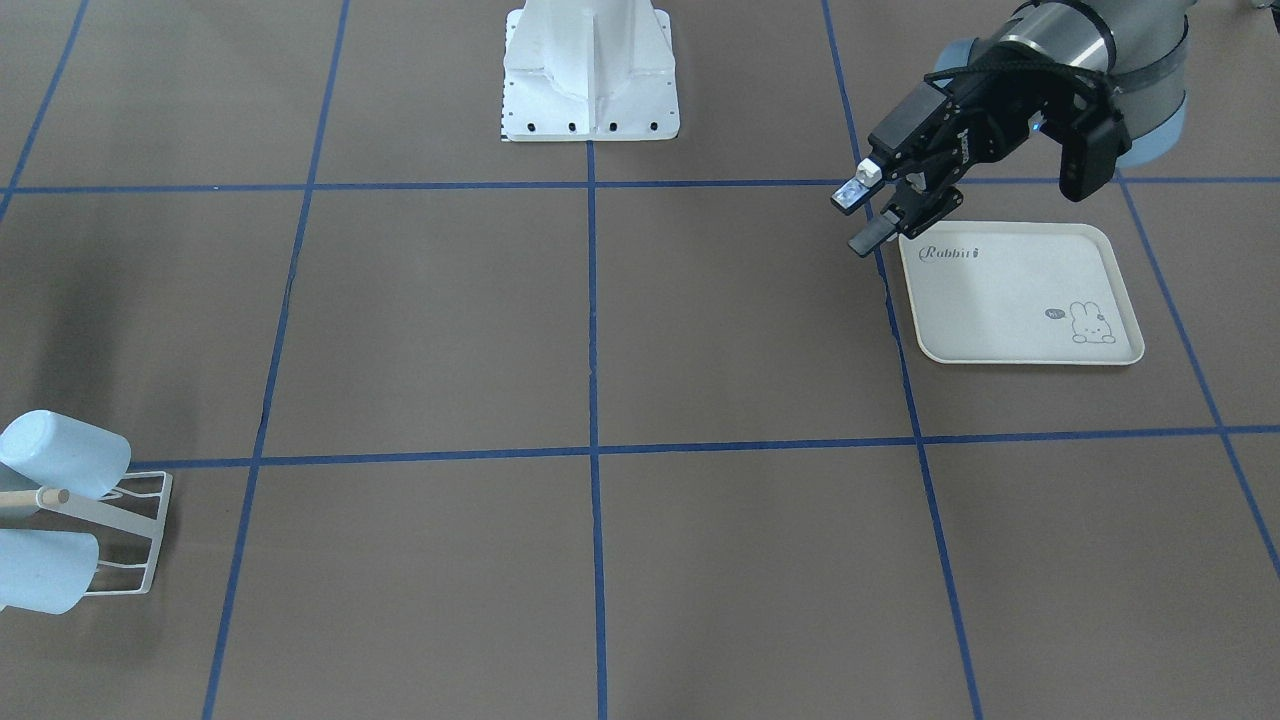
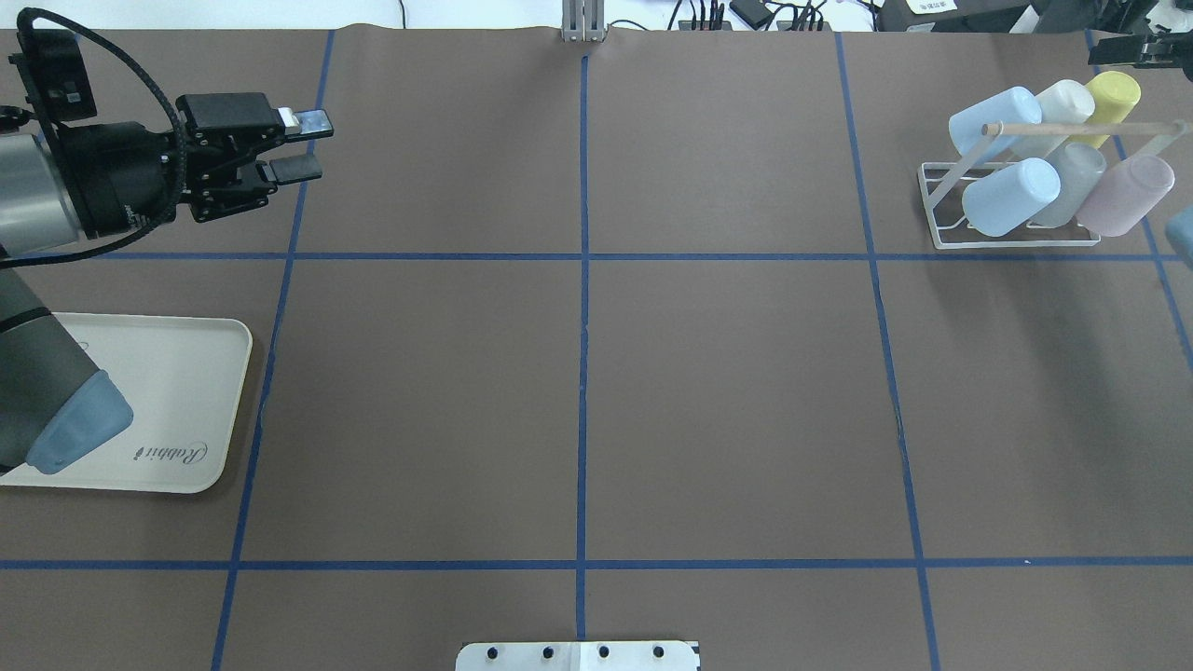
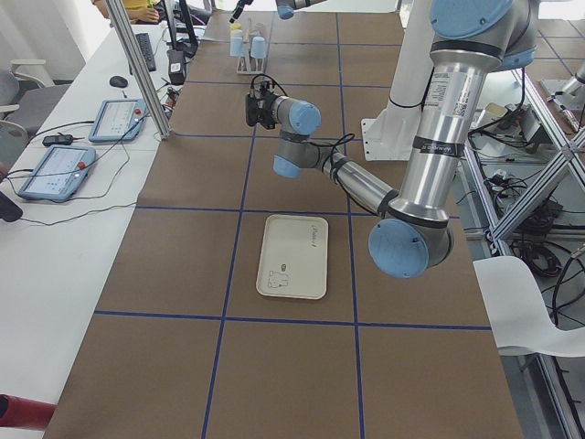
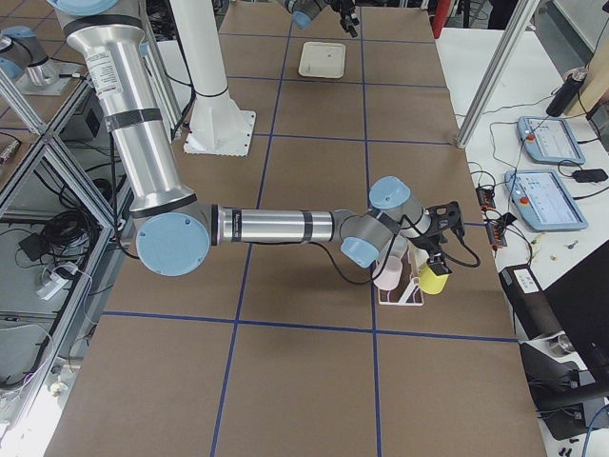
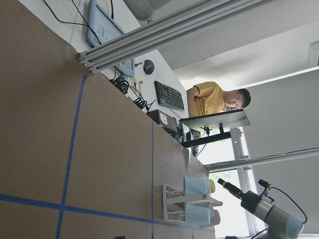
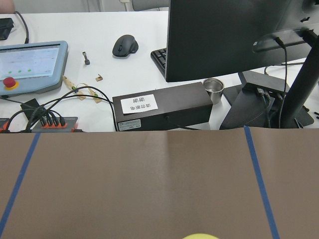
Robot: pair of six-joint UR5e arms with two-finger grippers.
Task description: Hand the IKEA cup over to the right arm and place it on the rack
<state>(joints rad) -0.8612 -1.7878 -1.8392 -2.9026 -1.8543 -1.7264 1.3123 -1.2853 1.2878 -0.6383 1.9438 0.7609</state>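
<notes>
The white wire rack (image 2: pixel 1016 240) with a wooden peg (image 2: pixel 1072 127) stands at the far right. Several pastel IKEA cups hang on it: two blue (image 2: pixel 1011 196), a white, a grey, a pink (image 2: pixel 1123 194) and a yellow cup (image 2: pixel 1114 93). The rack also shows in the front view (image 1: pixel 135 535) and the left wrist view (image 5: pixel 172 201). My left gripper (image 2: pixel 303 144) is open and empty, in the air at the far left, beyond the tray. My right gripper (image 2: pixel 1137 51) sits just beyond the yellow cup; I cannot tell whether it is open. The yellow cup's edge (image 6: pixel 199 236) shows in the right wrist view.
A cream rabbit-print tray (image 2: pixel 186 391) lies at the left with nothing on it, partly under my left arm. Blue tape lines cross the brown table. Monitors, a keyboard and cables sit on the desk past the table's far edge (image 6: pixel 149 107).
</notes>
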